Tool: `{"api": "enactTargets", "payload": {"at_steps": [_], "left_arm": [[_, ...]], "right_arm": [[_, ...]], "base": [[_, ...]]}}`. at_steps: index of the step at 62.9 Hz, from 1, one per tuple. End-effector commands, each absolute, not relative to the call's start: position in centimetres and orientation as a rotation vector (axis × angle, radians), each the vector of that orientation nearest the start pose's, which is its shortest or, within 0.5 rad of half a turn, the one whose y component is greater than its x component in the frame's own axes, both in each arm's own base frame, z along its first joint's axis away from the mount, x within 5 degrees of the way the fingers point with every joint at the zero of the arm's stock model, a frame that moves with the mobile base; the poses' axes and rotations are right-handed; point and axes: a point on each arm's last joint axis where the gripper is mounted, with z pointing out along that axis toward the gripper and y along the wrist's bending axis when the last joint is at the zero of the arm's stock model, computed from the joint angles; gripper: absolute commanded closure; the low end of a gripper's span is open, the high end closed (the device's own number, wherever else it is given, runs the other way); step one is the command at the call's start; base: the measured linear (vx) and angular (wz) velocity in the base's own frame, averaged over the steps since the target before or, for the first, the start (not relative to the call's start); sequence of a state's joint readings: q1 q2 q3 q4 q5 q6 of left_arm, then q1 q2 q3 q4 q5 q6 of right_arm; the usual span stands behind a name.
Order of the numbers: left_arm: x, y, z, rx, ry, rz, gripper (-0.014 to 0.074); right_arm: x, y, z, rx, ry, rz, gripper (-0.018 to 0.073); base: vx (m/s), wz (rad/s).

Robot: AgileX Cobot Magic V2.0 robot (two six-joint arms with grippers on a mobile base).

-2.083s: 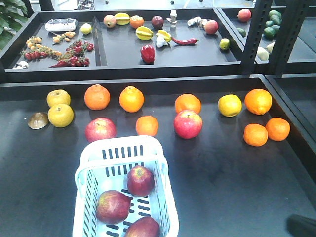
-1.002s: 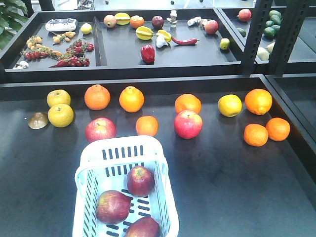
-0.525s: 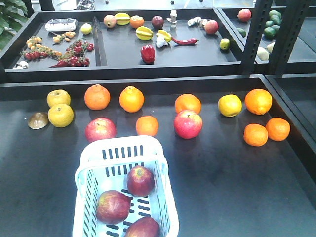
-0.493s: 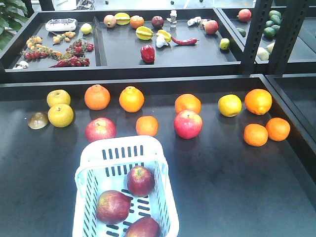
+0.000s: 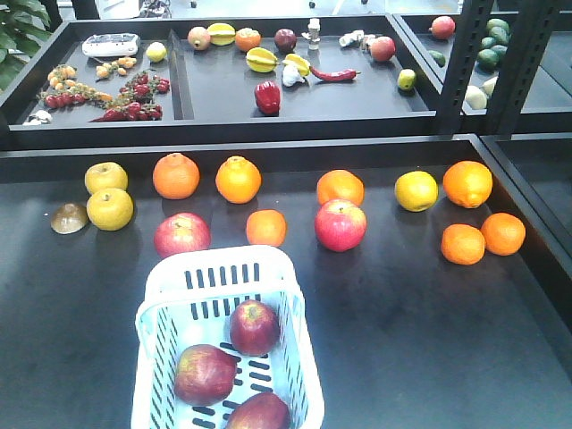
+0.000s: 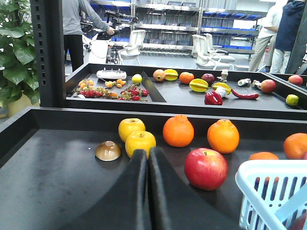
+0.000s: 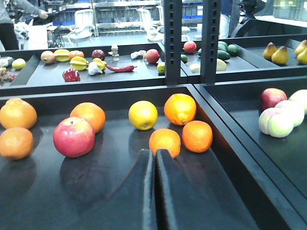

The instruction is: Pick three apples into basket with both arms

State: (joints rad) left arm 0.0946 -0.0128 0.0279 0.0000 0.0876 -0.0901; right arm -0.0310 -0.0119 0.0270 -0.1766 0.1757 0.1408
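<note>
Reviewing the desk [image 5: 429,340] left to right: two yellow apples [image 5: 109,207] and a brown half-shell [image 5: 69,218] lie at the far left, with a row of oranges [image 5: 176,175] to their right. A pink apple [image 5: 181,235] sits just beyond the basket [image 5: 170,295] rim. The basket stands near the front edge, and the three apples [image 5: 254,326] lie inside it, touching or nearly touching. A second pink apple [image 5: 340,224] rests mid-desk, with more oranges to the right.

Left gripper [image 6: 147,158]: jaws pressed together, holding nothing, poised low over the desk left of the basket. Right gripper [image 7: 155,158]: jaws likewise together and empty, low over the desk to the right. Neither arm appears in the front view.

Judgement: the load looks complete; three dark apples are in the basket.

Hazards:
- A left-arm sweep to the right could strike the basket wall and shift or tip it; the basket is light.
- The pink apples resemble the targets; a mistaken pick would overfill the basket.
- Loose round fruit around both grippers may roll if nudged.

The raised desk rim and the shelf posts [image 5: 465,63] at the right limit arm travel.
</note>
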Motion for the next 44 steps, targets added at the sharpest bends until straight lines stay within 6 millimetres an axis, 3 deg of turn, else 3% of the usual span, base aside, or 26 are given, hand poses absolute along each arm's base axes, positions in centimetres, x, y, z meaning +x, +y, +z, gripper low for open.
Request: {"api": "enactTargets", "payload": {"at_steps": [1,44], "left_arm": [[5.47,0.52,21.14,-0.153,1.482,-0.012,0.0603],[5.47,0.52,21.14,-0.153,1.482,-0.012,0.0603]], "right_arm": [[5.63,-0.34,19.17,-0.007,1.596,-0.087,0.0564],[5.62,-0.35,19.15,-0.007,1.6,-0.088,0.0564]], "base": [[0.0,0.0],[0.0,0.0]]}}
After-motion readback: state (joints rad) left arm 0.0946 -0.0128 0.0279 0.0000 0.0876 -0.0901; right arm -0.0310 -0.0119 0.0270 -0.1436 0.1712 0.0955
